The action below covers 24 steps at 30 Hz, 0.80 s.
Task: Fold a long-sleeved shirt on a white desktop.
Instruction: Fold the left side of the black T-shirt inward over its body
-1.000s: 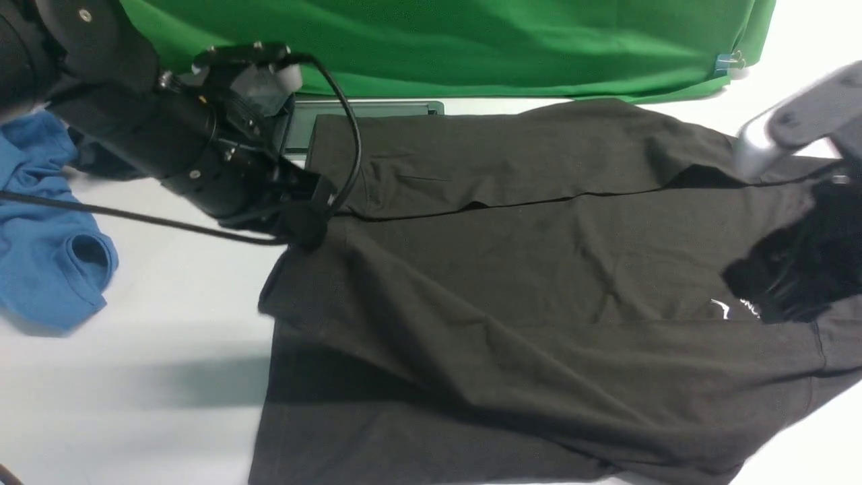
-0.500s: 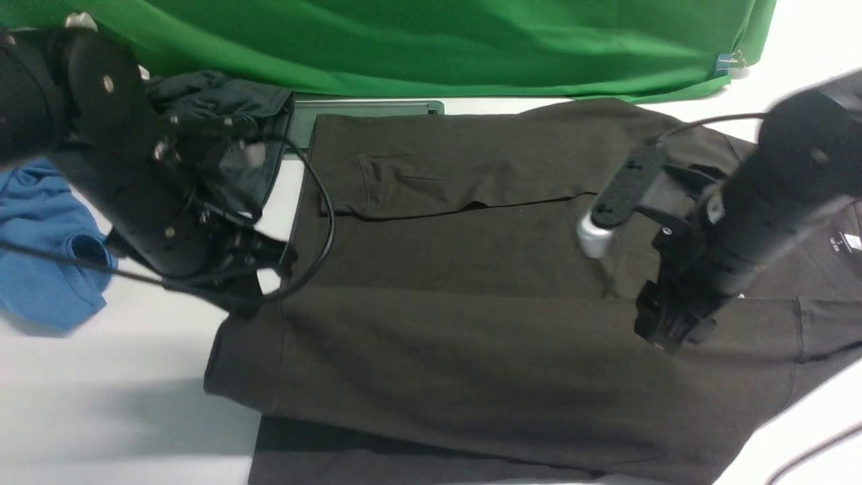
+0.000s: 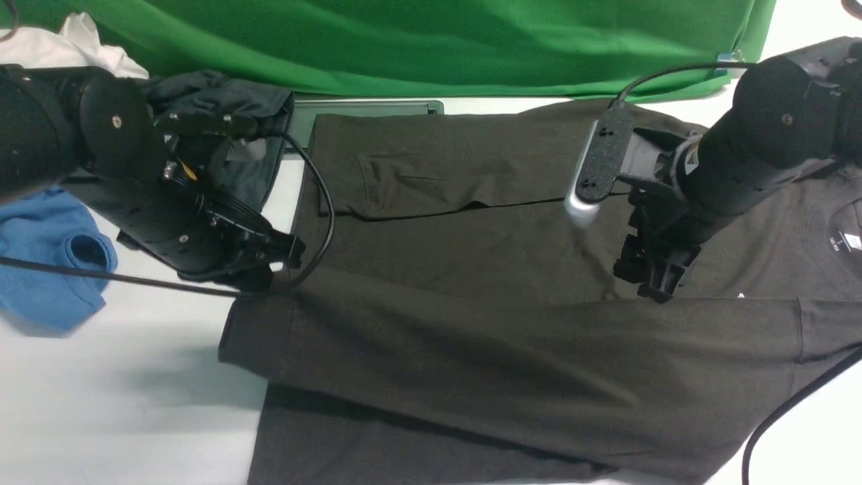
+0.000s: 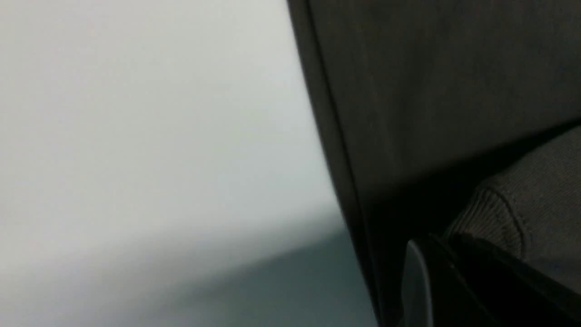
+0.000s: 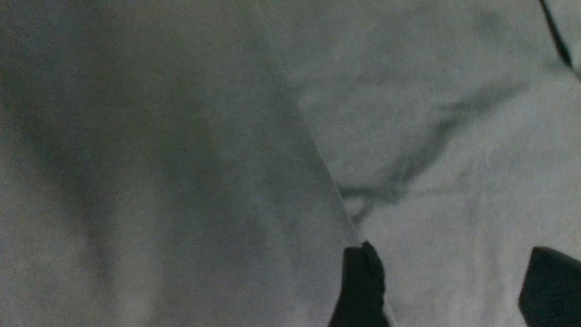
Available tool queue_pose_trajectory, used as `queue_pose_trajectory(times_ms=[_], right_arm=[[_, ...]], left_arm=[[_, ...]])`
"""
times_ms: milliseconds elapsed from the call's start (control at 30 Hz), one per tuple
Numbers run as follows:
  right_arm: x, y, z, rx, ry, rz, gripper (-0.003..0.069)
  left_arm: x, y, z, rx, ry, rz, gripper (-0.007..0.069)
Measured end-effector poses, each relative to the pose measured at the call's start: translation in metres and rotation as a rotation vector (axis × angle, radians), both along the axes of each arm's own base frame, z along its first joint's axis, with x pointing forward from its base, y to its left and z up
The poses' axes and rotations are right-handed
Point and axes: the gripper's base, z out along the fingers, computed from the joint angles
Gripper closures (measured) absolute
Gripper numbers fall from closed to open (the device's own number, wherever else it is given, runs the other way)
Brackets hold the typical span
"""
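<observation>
Blue shirt [image 3: 47, 276] bunched at far left, charcoal garment [image 3: 222, 101] behind it against green cloth [image 3: 438, 40]; neither part of the job. Next over, left arm [image 3: 135, 202] raised above white table [image 3: 121, 417], left jaws pressed together, pinching ribbed cuff [image 4: 504, 218] of near sleeve [image 3: 505, 364], going by left wrist view. Then long-sleeved shirt [image 3: 471, 263], spread flat from table centre out to right edge of front view, hem leftward, collar rightward, far corner overlapping grey hatch [image 3: 363, 108]. On it, far sleeve [image 3: 431, 175] already folded in across body; near sleeve laid lengthwise over front panel, cuff poking past hem on left. Right of centre, right arm [image 3: 741, 155] angled down over chest, right jaws spread wide, tips well above fabric, nothing between them. Neck label [image 3: 846, 241] at far right.

Handling, judged: soft limp knit, light, no stiffness, drapes and wrinkles wherever unsupported. Probably drags on table rather than sliding clean. Best taken at doubled edges such as cuff, hem or shoulder seam, with a thin pinch; not mid-panel, risk of lifting both layers. Lifted from one point only, sags and undoes fold; safer with both ends carried level. Not fragile; main risk a slipped pinch or snagged under-layer.
</observation>
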Motion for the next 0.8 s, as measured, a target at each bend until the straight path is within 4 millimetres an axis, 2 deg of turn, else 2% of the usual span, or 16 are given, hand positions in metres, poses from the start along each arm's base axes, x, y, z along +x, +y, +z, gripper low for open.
queue_pose_trajectory(times_ms=[100, 233, 267, 300, 333, 433, 533, 600, 633, 667, 700, 800], right_arm=[[0.004, -0.014, 0.0, 0.007, 0.012, -0.069, 0.0185], [0.01, -0.048, -0.001, 0.0, 0.042, -0.17, 0.0185], [0.011, -0.049, -0.001, 0.0, 0.042, -0.176, 0.0185], [0.014, -0.064, -0.002, 0.011, 0.042, -0.222, 0.0185], [0.016, -0.073, -0.003, 0.021, 0.046, -0.254, 0.0185], [0.019, -0.086, -0.008, 0.06, 0.069, -0.291, 0.0185], [0.022, -0.086, -0.017, 0.1, 0.107, -0.281, 0.0185], [0.023, -0.082, -0.029, 0.124, 0.156, -0.252, 0.0185], [0.025, -0.079, -0.042, 0.129, 0.204, -0.225, 0.0185], [0.025, -0.079, -0.043, 0.129, 0.21, -0.223, 0.0185], [0.026, -0.077, -0.055, 0.126, 0.249, -0.204, 0.0185], [0.028, -0.076, -0.07, 0.118, 0.291, -0.196, 0.0185]], left_arm=[[0.009, -0.001, 0.01, -0.009, -0.077, 0.004, 0.0576], [0.022, -0.003, 0.03, -0.011, -0.2, -0.013, 0.0576], [0.023, -0.003, 0.031, -0.012, -0.207, -0.014, 0.0576], [0.026, -0.003, 0.037, -0.012, -0.234, -0.021, 0.0576], [0.027, -0.003, 0.039, -0.01, -0.249, -0.023, 0.0576], [0.029, -0.003, 0.04, -0.008, -0.264, -0.025, 0.0576], [0.03, -0.003, 0.039, -0.007, -0.264, -0.024, 0.0576], [0.032, -0.003, 0.036, -0.005, -0.254, -0.025, 0.0576], [0.032, -0.004, 0.034, -0.004, -0.247, -0.025, 0.0576], [0.032, -0.004, 0.034, -0.004, -0.245, -0.025, 0.0576], [0.032, -0.004, 0.033, -0.003, -0.238, -0.027, 0.0576], [0.031, -0.004, 0.033, -0.002, -0.234, -0.028, 0.0576]])
